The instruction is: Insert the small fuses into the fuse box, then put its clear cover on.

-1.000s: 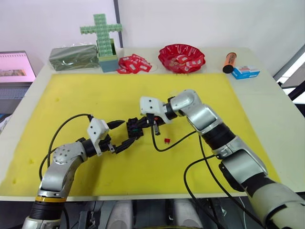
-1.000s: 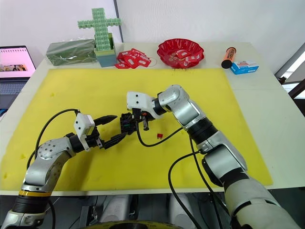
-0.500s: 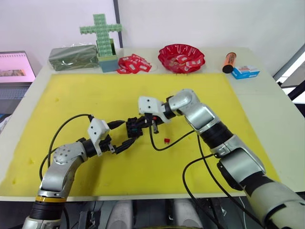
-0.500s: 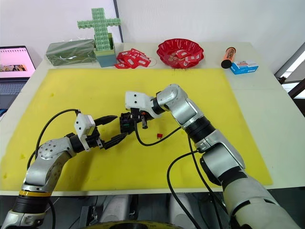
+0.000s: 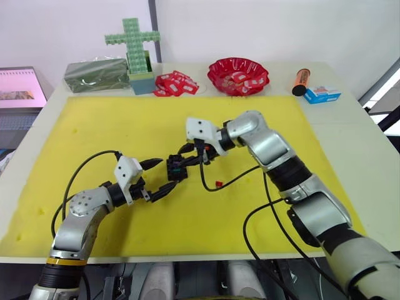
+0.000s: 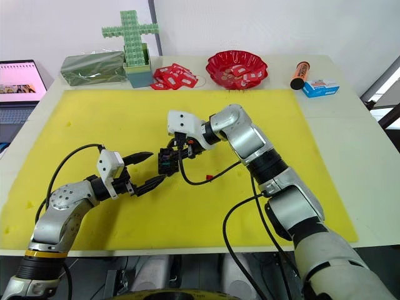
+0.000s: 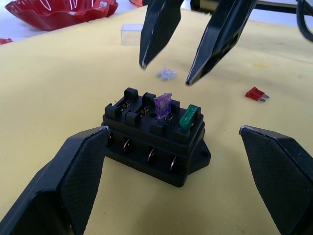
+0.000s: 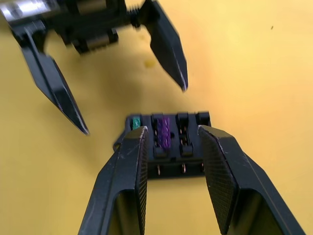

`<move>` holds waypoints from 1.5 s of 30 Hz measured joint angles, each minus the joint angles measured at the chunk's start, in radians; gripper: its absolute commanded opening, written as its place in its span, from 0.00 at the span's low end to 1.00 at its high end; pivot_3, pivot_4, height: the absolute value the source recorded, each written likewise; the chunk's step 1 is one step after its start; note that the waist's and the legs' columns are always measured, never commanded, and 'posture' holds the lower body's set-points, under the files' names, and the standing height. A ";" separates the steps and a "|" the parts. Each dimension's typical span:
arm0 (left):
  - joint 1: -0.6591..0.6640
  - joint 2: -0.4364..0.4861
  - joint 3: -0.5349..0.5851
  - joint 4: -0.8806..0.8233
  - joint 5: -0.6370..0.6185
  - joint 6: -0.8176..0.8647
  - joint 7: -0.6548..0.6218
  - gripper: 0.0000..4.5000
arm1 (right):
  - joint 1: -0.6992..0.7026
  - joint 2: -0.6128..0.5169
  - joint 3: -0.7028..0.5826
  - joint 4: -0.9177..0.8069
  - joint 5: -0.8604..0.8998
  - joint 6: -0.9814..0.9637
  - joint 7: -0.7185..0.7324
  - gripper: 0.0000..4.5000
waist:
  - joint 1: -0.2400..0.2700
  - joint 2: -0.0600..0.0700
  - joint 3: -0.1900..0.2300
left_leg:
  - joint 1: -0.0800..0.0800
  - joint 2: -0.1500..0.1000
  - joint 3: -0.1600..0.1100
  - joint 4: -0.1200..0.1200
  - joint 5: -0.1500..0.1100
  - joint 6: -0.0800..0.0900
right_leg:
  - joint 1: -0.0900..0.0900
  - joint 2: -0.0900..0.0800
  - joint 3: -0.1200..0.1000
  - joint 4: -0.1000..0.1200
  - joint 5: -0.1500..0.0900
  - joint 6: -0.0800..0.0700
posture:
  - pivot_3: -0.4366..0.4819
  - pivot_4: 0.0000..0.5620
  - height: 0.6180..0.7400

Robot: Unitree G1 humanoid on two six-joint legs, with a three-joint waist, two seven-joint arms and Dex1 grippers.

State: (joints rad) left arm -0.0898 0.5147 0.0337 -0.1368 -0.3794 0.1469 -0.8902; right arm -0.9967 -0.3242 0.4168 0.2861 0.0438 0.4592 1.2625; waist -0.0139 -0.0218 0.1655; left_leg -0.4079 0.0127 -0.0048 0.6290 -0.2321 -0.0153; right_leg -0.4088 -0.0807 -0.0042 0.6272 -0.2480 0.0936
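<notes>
Yellow foam matting (image 5: 112,125) covers the middle of a pale table (image 5: 350,131), and all the work sits near its centre. On the mat, the right gripper (image 6: 177,150) hangs just above the fuse box (image 7: 155,142), its two black fingers (image 7: 156,29) spread apart with nothing between them. Below those fingertips the fuse box rests flat on the mat with a purple fuse (image 7: 162,105) and a green fuse (image 7: 189,116) standing side by side in its top slots; the other slots next to them are bare. From the opposite side, the left gripper (image 5: 159,177) lies low, jaws wide open around the near end of the block without touching it.

Beyond the block, a pale grey fuse (image 7: 166,74) lies loose on the mat, and a red fuse (image 5: 219,184) lies apart on the robot's right of the box, close to a black cable (image 5: 234,181). Farther off, the clear cover (image 7: 132,34) rests on the mat toward the red bowl (image 5: 238,75).

Along the table's far edge stand a green block cross (image 5: 132,40), a green wrapped box (image 5: 97,75), scattered red-white packets (image 5: 175,84), an orange tube (image 5: 300,81) and a blue carton (image 5: 322,94).
</notes>
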 measured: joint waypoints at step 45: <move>0.003 0.017 0.000 -0.003 0.000 0.000 0.021 1.00 | 0.090 0.035 0.021 -0.021 0.004 0.006 -0.106 0.01 | 0.001 0.000 0.000 | 0.000 0.000 0.000 0.000 0.000 0.000 | 0.000 0.000 0.000 0.000 0.000 0.000 | 0.48 0.27 1.00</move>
State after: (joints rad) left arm -0.0865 0.5319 0.0337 -0.1394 -0.3796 0.1464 -0.8689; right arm -0.9065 -0.2894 0.4382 0.2656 0.0483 0.4656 1.1566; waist -0.0134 -0.0218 0.1655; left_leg -0.4078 0.0125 -0.0046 0.6291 -0.2322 -0.0153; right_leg -0.4085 -0.0808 -0.0042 0.6272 -0.2480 0.0936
